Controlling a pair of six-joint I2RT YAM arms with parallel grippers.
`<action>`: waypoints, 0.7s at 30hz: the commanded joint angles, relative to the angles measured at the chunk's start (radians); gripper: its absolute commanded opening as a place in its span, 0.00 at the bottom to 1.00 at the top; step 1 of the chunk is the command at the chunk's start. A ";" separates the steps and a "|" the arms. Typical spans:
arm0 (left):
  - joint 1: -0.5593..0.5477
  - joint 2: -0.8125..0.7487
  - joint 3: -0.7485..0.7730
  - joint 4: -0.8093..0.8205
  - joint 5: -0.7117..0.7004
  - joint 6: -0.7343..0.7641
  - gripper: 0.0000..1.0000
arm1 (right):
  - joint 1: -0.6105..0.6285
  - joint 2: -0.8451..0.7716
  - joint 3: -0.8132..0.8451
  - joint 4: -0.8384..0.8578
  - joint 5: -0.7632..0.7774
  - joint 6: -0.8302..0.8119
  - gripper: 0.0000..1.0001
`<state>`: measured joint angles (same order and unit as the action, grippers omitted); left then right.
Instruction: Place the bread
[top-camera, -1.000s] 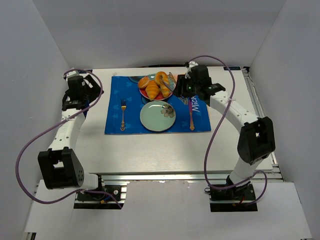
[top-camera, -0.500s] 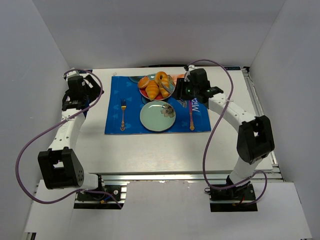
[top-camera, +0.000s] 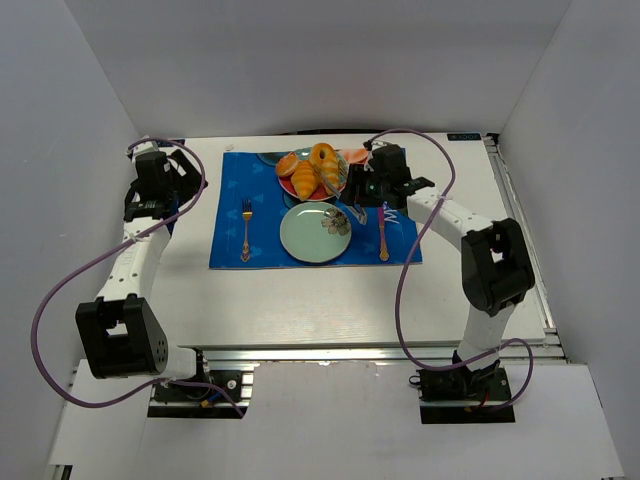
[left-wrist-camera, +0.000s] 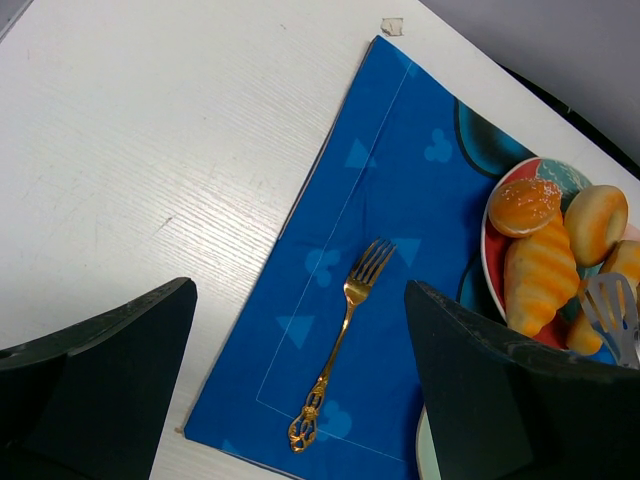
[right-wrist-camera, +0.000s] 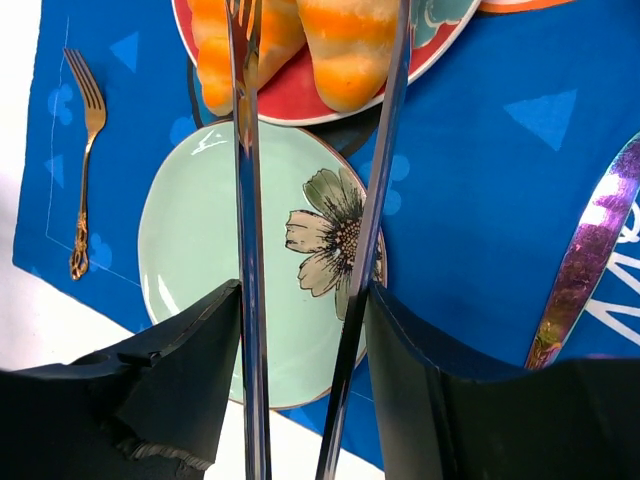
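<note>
Partly, the bread (right-wrist-camera: 345, 45) (cropped) hides behind tongs (right-wrist-camera: 374, 200).

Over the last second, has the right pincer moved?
Yes. The right pincer, gripping tongs, has lowered over the blue placemat beside the red plate of bread.

Top view sits high behind both bases and looks down on the whole surface (top-camera: 300, 300). Left wrist view I read as close, angled down over the mat (left-wrist-camera: 400, 150). Right wrist view is closer still, looking along its tongs (right-wrist-camera: 247, 200) onto the green plate (right-wrist-camera: 200, 230). All three share the fork (left-wrist-camera: 343, 345) and the red plate (right-wrist-camera: 290, 100).
</note>
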<state>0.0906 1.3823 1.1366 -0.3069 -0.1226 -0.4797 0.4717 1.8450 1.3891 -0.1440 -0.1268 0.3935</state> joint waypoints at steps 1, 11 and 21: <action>0.008 -0.023 -0.011 0.005 0.000 0.006 0.96 | 0.004 -0.001 -0.007 0.080 0.007 0.022 0.57; 0.008 -0.028 -0.020 0.011 0.005 0.001 0.96 | 0.001 -0.004 -0.032 0.078 0.026 0.057 0.55; 0.008 -0.035 -0.028 0.014 0.009 -0.003 0.96 | -0.002 -0.027 -0.045 0.075 0.032 0.064 0.31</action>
<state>0.0906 1.3823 1.1194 -0.3061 -0.1223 -0.4801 0.4717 1.8469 1.3487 -0.1078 -0.1146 0.4561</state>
